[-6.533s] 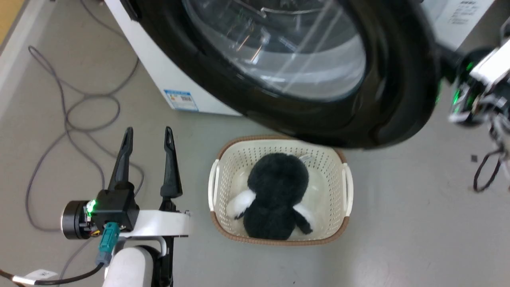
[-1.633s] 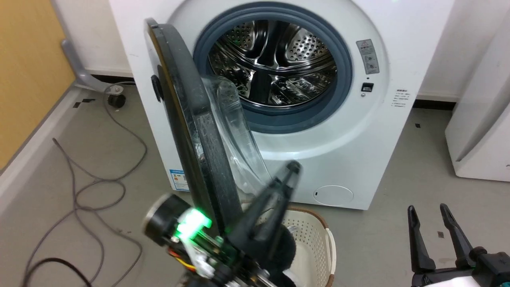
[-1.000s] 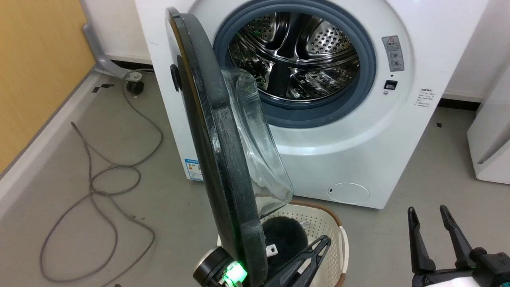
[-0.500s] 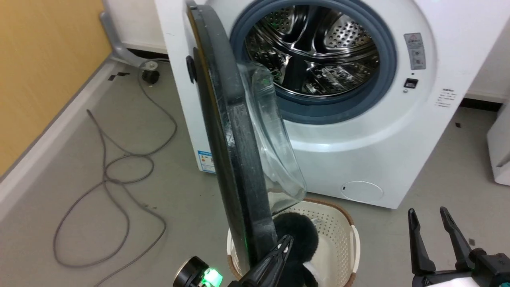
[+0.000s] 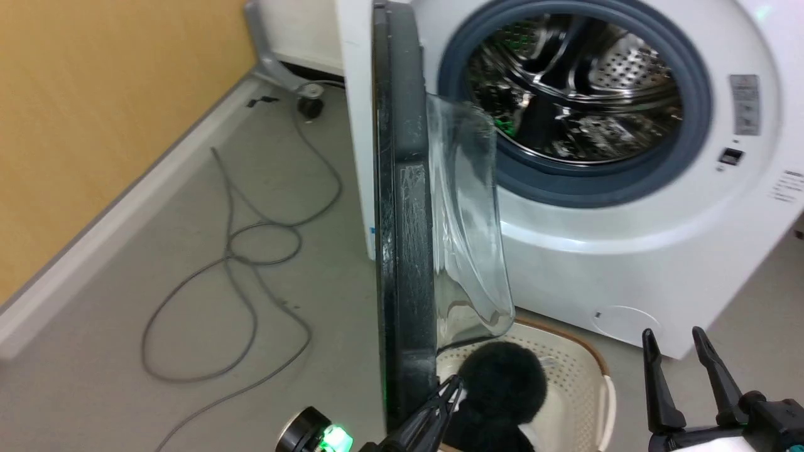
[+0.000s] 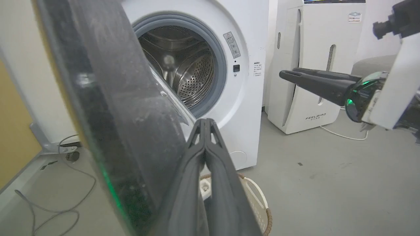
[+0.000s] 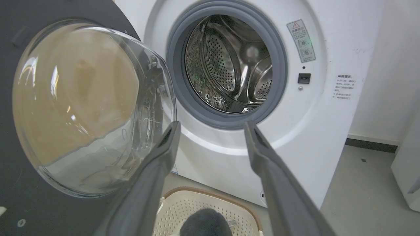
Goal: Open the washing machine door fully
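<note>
Head view. The door (image 5: 405,251) is standing edge-on, running from top centre down to the bottom of the frame. It is swung well out from the washer (image 5: 628,263), and its glass bowl (image 5: 468,220) is bulging to the right. The drum (image 5: 578,94) is lying open at upper right, slightly blurred. At bottom centre the left gripper (image 5: 453,384) is sitting just beside the door's lower rim with its fingers pressed together. Whether they are touching the rim cannot be told. At lower right the right gripper (image 5: 672,336) is pointing up the frame, fingers parted and holding nothing. Between the two grippers a basket (image 5: 587,376) is sitting on the floor, holding a black plush thing (image 5: 502,389). A grey cable (image 5: 251,251) is looping across the floor at left.

Left wrist view. The left gripper (image 6: 205,122) is rising from the bottom centre, jaws together with nothing between them. The door (image 6: 115,114) is blocking the left half of the frame, close against the fingers. The washer (image 6: 249,108) is showing past it. This view is adding a white appliance (image 6: 311,82) at upper right. The right gripper (image 6: 283,74) is seen side-on in front of it, well apart from the door.

Right wrist view. The right gripper (image 7: 211,126) is framing the washer (image 7: 328,114) between wide-spread, empty fingers. Here the door (image 7: 19,183) is showing its inner face at left, with the bowl (image 7: 82,105) seen whole. The drum (image 7: 229,65) is sharp at top centre. The basket (image 7: 177,203) and the plush thing (image 7: 203,224) are sitting at the bottom, partly hidden by the fingers.
</note>
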Available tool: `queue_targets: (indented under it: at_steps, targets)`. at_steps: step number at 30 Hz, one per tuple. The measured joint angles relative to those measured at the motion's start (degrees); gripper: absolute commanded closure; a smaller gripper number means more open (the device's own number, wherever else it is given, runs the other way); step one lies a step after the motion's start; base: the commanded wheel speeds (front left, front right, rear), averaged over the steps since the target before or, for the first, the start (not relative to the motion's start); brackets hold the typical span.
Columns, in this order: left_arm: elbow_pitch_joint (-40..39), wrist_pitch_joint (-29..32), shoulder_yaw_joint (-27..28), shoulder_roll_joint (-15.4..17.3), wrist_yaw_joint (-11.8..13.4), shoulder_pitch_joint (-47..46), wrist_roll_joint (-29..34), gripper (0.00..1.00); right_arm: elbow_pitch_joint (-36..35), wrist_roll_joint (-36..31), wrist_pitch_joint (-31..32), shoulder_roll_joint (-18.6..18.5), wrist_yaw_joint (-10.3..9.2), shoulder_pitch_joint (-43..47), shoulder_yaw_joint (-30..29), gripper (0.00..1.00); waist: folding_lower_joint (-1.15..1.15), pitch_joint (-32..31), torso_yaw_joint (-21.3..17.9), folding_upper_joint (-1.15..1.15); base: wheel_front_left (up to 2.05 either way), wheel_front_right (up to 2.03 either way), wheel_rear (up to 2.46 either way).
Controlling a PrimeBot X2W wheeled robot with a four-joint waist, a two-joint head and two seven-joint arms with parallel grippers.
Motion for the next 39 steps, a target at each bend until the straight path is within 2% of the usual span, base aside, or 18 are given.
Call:
queue_targets:
  at_steps: [9,13,16,20,21,25,28,39]
  targets:
    - [0.0,0.0,3.9,1.3,1.8,0.2,-1.2,1.0,0.2,0.1,0.0,0.0,0.0,0.0,0.1,0.0,0.0,0.2,6.4,0.0,0.0,0.0,0.0]
    - [-0.3,0.0,7.0,1.8,3.3,0.2,-1.9,1.0,0.3,0.0,0.0,0.0,0.0,-0.5,1.0,0.0,0.0,0.8,8.0,0.0,0.0,0.0,0.0]
    - [-0.8,0.0,10.4,1.4,3.7,0.3,-4.7,1.0,0.7,-0.1,0.0,0.0,0.0,-0.9,1.4,0.0,0.0,1.4,8.4,0.0,0.0,0.0,0.0]
    - [-0.6,0.0,14.4,1.6,4.5,0.1,-5.4,1.0,1.0,-0.2,0.0,0.0,0.0,-1.4,1.7,0.0,0.0,1.9,8.6,0.0,0.0,0.0,0.0]
    - [0.0,0.0,17.3,1.8,5.1,-0.5,-5.8,1.0,1.0,-0.4,0.0,0.0,0.0,-1.4,1.8,0.0,0.0,2.1,8.7,0.0,0.0,0.0,0.0]
    - [2.2,0.0,22.7,2.1,5.6,-2.1,-6.9,1.0,1.0,-0.9,0.0,0.0,0.0,-1.4,1.2,0.0,0.0,2.9,8.7,0.0,0.0,0.0,0.0]
    - [3.4,0.0,24.9,2.2,5.5,-3.2,-7.6,1.0,0.9,-1.4,0.0,0.0,0.0,-1.4,0.7,0.0,0.0,3.4,8.7,0.0,0.0,0.0,0.0]
    - [14.4,0.0,39.3,0.0,3.2,-13.4,-9.3,1.0,0.3,-5.3,0.0,0.1,0.0,-4.4,0.0,0.0,0.0,8.8,6.8,0.0,0.0,0.0,0.0]
